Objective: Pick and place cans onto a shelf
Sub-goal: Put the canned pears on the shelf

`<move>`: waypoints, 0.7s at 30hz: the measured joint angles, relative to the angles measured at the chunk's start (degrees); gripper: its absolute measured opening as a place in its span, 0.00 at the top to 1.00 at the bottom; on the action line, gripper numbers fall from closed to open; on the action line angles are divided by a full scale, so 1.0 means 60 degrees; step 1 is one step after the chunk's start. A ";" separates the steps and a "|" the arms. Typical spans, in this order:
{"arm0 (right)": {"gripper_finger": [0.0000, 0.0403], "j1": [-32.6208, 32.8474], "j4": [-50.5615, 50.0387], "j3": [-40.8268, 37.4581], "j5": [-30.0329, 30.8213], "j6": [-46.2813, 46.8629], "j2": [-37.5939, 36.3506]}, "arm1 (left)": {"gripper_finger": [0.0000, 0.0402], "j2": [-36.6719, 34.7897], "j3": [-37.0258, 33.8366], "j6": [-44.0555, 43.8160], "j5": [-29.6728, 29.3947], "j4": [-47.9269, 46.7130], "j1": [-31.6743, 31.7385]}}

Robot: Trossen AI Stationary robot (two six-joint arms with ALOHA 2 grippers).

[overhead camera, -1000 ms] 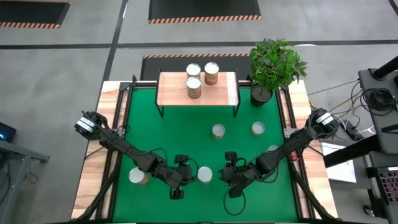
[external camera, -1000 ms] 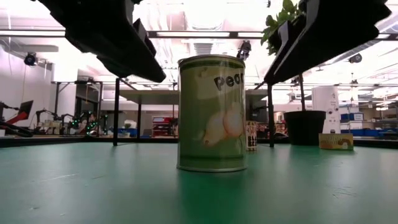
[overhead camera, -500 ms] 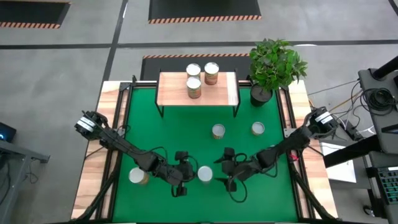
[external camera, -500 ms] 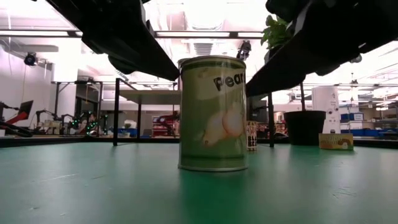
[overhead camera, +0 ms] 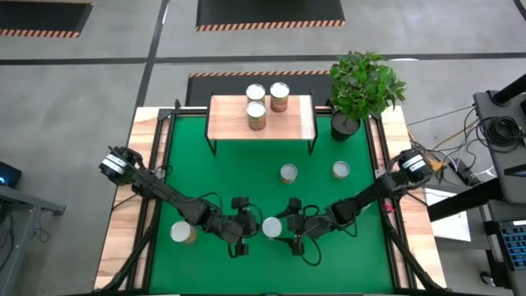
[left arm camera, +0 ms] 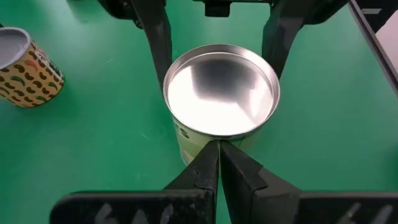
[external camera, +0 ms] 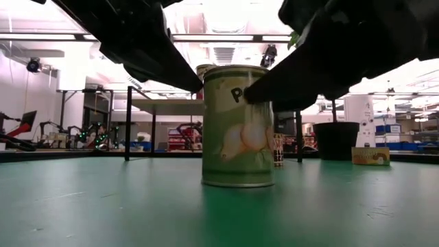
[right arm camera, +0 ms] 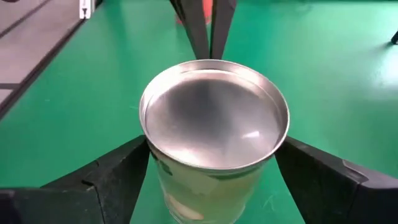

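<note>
A green-labelled can (overhead camera: 270, 228) with a shiny top stands upright on the green mat near the front edge. My left gripper (left arm camera: 219, 149) is shut at the can's left side. My right gripper (right arm camera: 214, 146) is open and comes in from the right, one finger (right arm camera: 121, 171) on each side of the can. The shelf (overhead camera: 296, 119) stands at the far edge with three cans on it (overhead camera: 256, 115). Four more cans (overhead camera: 288, 173) (overhead camera: 341, 170) (overhead camera: 182, 233) stand on the mat. My left gripper's shut fingertips meet the can's side just under the rim (left arm camera: 214, 138), on the side facing the table's left. The fingers slant down from the left. The can stands upright on the mat. My right gripper's fingers flank the can (right arm camera: 211, 186); whether they touch it I cannot tell.
A potted plant (overhead camera: 366, 86) stands at the far right corner beside the shelf. The can with a bean-patterned label (left arm camera: 28, 65) sits near the left arm. Light wood borders (overhead camera: 123, 214) run along both sides of the mat.
My right gripper has come down and toward the table's left, tipping closer to level, so its fingers now stand on either side of the green can. The can has shifted slightly toward the table's right and stays upright.
</note>
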 joint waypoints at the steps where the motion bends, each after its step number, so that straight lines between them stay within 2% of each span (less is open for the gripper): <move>1: 0.18 -0.0040 -0.0022 0.0014 -0.0023 -0.0015 0.0021 | 1.00 0.0000 -0.0004 0.0028 0.0000 -0.0014 0.0000; 12: 0.19 -0.0115 -0.0061 0.0340 -0.0727 -0.0132 0.0035 | 1.00 0.0003 -0.0004 0.0100 0.0007 -0.0030 -0.0015; 18: 0.31 -0.0141 -0.0099 0.0348 -0.0724 -0.0236 0.0031 | 1.00 0.0004 -0.0004 0.0103 0.0007 -0.0061 -0.0015; 21: 0.31 -0.0154 -0.0105 0.0348 -0.0727 -0.0193 -0.0012 | 1.00 -0.0086 -0.0007 0.0225 0.0007 -0.0075 -0.0015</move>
